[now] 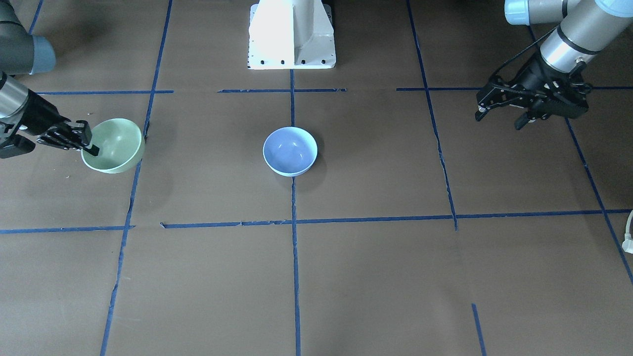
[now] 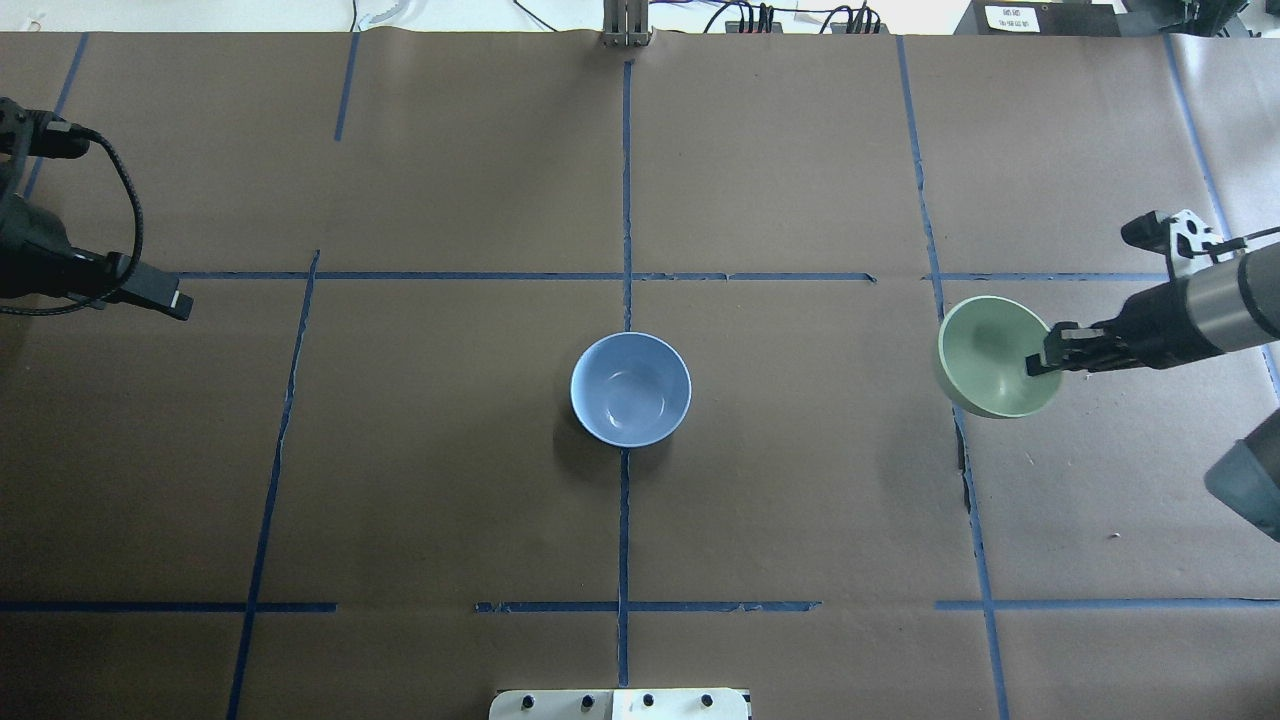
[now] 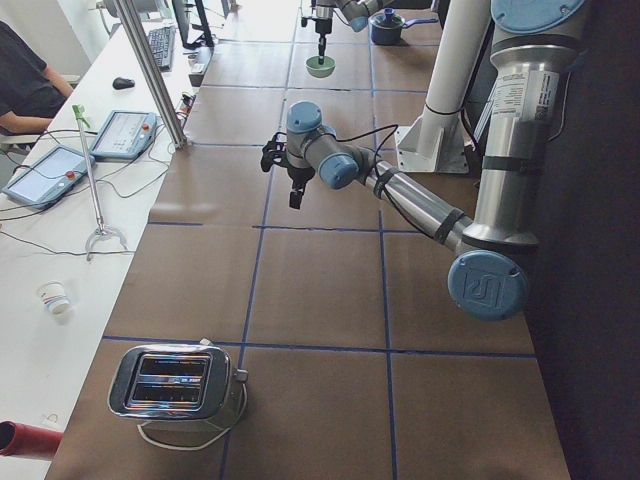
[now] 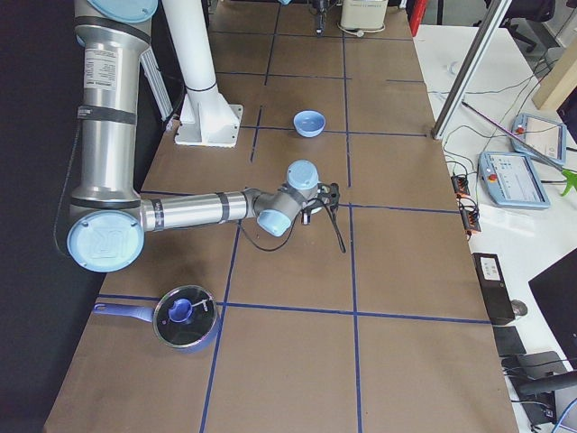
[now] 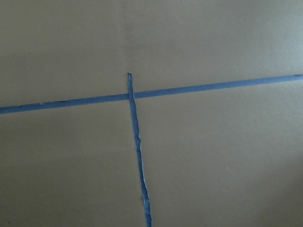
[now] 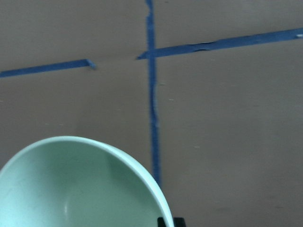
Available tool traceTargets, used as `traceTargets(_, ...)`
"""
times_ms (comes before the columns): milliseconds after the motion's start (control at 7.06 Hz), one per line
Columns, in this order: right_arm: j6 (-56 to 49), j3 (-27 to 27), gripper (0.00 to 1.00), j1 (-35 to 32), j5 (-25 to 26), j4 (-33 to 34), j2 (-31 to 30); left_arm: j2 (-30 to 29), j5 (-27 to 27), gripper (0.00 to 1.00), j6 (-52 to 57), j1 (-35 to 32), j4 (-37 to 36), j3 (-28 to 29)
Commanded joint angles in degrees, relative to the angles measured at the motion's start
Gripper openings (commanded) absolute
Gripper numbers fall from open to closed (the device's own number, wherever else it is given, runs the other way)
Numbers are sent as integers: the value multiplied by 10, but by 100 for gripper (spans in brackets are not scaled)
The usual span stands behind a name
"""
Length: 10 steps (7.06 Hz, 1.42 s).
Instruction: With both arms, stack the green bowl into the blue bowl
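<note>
On a brown table gridded with blue tape, the green bowl is pinched by the right gripper; the left gripper is held spread.

You have a worktop covered in brown paper and gridded with blue tape. A white desk runs along one long edge.

A robotics lab: tape-gridded table, teach pendants, seated operator alongside.
</note>
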<state>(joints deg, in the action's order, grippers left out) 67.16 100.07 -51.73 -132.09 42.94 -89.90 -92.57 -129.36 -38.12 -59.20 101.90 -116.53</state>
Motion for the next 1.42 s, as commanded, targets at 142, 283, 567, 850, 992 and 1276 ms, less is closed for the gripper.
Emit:
traceTargets(142, 215, 13, 0, 136, 97, 13, 157, 63, -5, 100, 133, -60, 0, 3)
traceTargets(283, 240, 11, 0, 163, 132, 118, 234, 70, -5, 100, 152, -71, 0, 3)
traceTargets(567, 245, 0, 0, 203, 185, 243, 317, 71, -5, 100, 151, -72, 0, 4)
traceTargets(850, 244, -27, 0, 215, 206, 246, 322, 71, -4, 100, 150, -72, 0, 3)
traceTargets(992, 246, -35, 0, 217, 206, 247, 323, 71, -4, 100, 150, -72, 0, 3)
traceTargets(1276, 246, -44, 0, 222, 206, 246, 323, 71, -5, 100, 148, -72, 0, -2)
